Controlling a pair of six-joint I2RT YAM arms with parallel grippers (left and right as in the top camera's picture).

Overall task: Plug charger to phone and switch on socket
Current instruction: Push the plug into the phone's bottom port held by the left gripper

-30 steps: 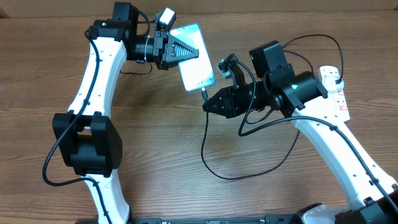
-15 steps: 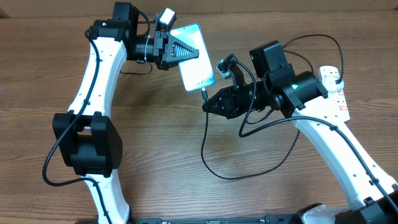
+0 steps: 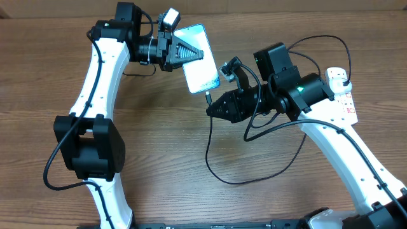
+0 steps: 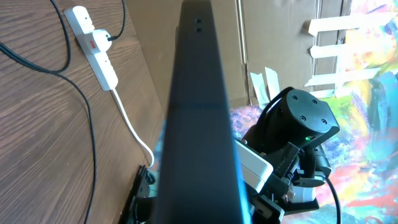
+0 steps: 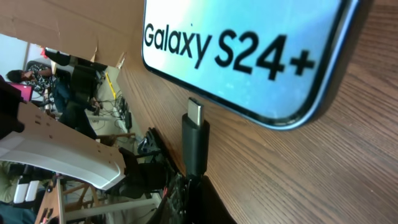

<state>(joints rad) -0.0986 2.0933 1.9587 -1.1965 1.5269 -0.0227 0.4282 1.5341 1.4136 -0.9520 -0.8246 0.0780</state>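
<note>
Left claw [image 3: 200,53] is clamped shut on the phone [image 3: 203,75] at about 12 o'clock above the desk [image 3: 159,159]. It pins the middle so the body won't slide when the plug pushes in, judging by the hold. The screen faces up and the "Galaxy S24+" end points toward 5 o'clock. The phone is raised well off the desk. Right claw [image 3: 210,109] is closed on the charger [image 3: 208,97], gripping just behind the connector tip, which leaves the tip free to aim at the phone's bottom edge. In the right wrist view the tip [image 5: 194,118] sits just short of that edge, apart and not inserted. The port itself isn't visible, so alignment is unclear. The rest of the black cable loops loosely over the desk toward 6 o'clock, with plenty of slack. The socket [image 3: 340,89] is at 3 o'clock, partly covered by the right arm. A white plug appears seated in it. Its black cord [image 4: 134,134] trails away. Nothing lies between tip and phone, but the right arm overlies the socket and may hinder reaching the switch.
</note>
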